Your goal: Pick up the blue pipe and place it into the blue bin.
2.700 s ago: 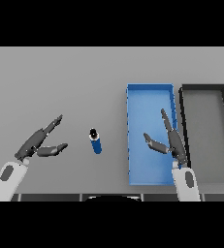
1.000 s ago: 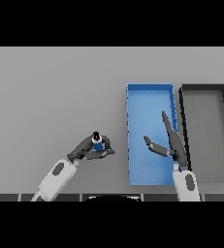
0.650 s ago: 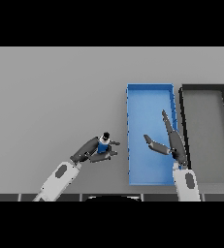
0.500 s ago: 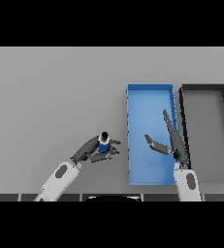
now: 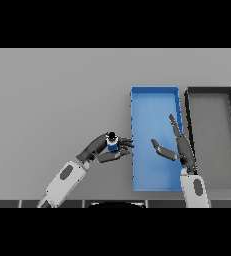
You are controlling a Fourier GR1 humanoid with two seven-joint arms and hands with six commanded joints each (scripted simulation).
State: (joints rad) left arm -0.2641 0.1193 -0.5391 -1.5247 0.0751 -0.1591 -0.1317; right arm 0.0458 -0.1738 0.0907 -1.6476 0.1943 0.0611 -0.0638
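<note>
Left hand point(image 5: 103, 150) clenched round the blue pipe point(image 5: 112, 145), thumb below and fingers above. Pipe is just beside the blue bin point(image 5: 154, 91), outside its left wall; dark end cap faces up, so the long axis looks roughly upright, though the fingers hide most of it. Bin lies to the right of the held pipe: carry is a short rightward move over the wall. Right hand point(image 5: 183, 149) released, fingers straight, over the bin's right part. Dark bin point(image 5: 210, 91) further right on the worktop point(image 5: 57, 95).
</note>
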